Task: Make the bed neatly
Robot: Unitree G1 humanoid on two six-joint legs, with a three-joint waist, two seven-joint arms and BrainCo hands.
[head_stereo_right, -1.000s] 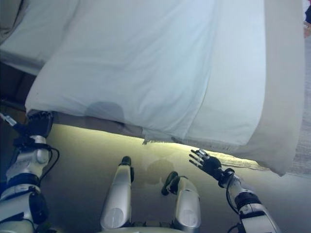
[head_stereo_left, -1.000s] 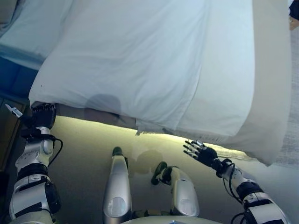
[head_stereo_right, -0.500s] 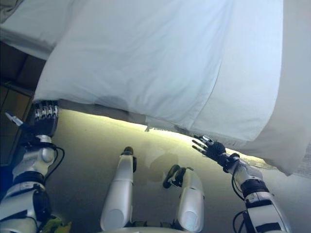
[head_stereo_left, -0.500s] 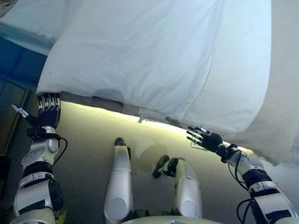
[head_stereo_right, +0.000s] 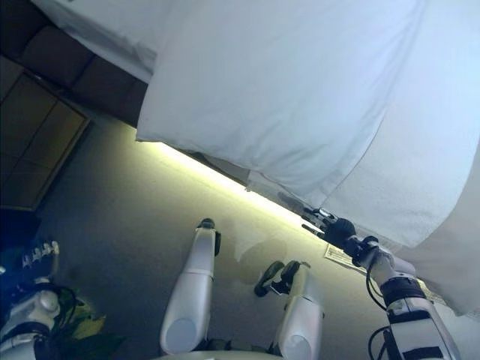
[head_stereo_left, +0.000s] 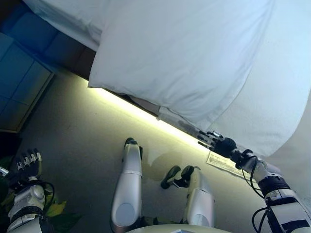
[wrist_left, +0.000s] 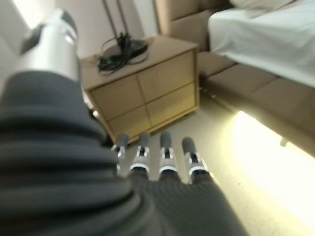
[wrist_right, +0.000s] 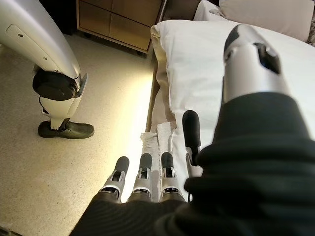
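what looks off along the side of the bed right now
The white duvet hangs unevenly over the bed's side, one corner jutting out near. Under its edge a bunched strip of sheet sticks out by the right robot hand. The left robot hand is well away from the bed, holding nothing.

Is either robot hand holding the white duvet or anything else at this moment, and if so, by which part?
Nothing is held. The left robot hand is open over the floor, away from the bed; the right robot hand is open beside the white duvet's hanging edge.

White bedding over a beige floor

The plain white duvet [head_stereo_left: 194, 53] hangs above beige carpet [head_stereo_left: 82, 131]; the bedside cabinet [wrist_left: 147, 88] is light tan wood.
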